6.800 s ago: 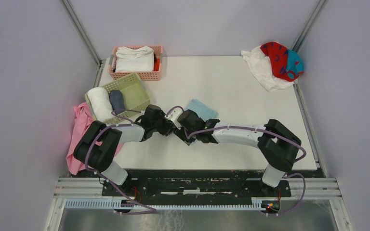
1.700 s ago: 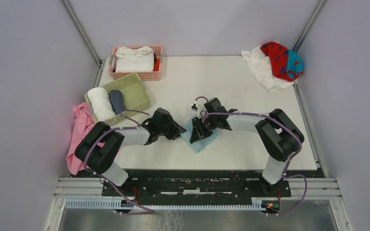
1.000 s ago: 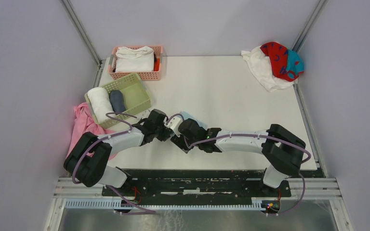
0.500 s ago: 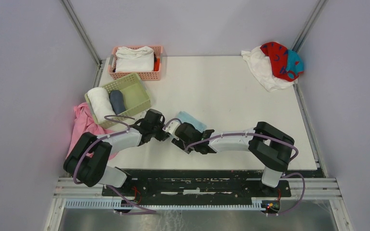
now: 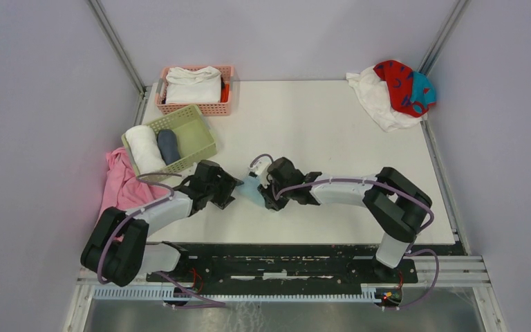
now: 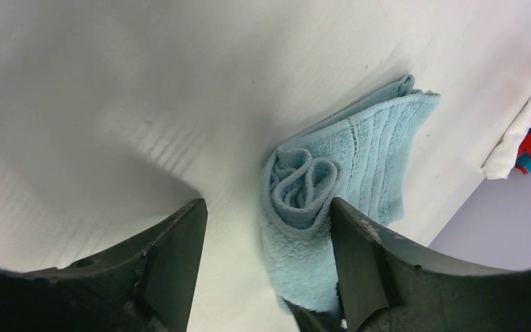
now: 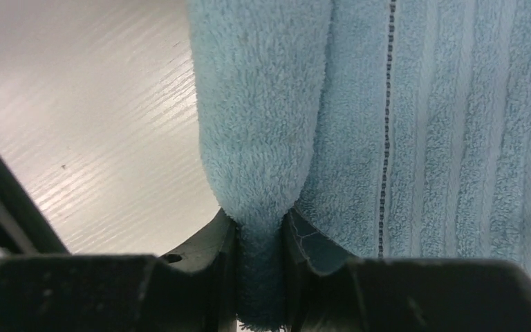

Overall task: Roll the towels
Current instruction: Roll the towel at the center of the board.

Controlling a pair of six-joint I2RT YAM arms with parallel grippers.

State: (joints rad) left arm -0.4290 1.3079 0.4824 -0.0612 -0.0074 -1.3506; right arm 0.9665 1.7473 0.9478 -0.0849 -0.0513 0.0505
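Near the table's front edge, the small light blue terry towel [image 5: 252,185] lies partly rolled on the white tabletop [image 5: 332,131], with a fold of it pinched tight by the right gripper [image 7: 259,232]. The left gripper [image 6: 266,214] stands spread, and the roll's end lies just ahead of its gap, close to one finger. Only the left wrist view shows the spiral of the rolled end; from above, a mere sliver of blue shows between the two black heads. Both arms reach low and inward, nearly meeting. At the far right corner lie a crumpled large white towel [image 5: 377,100] and a red towel with teal-blue marks [image 5: 397,83].
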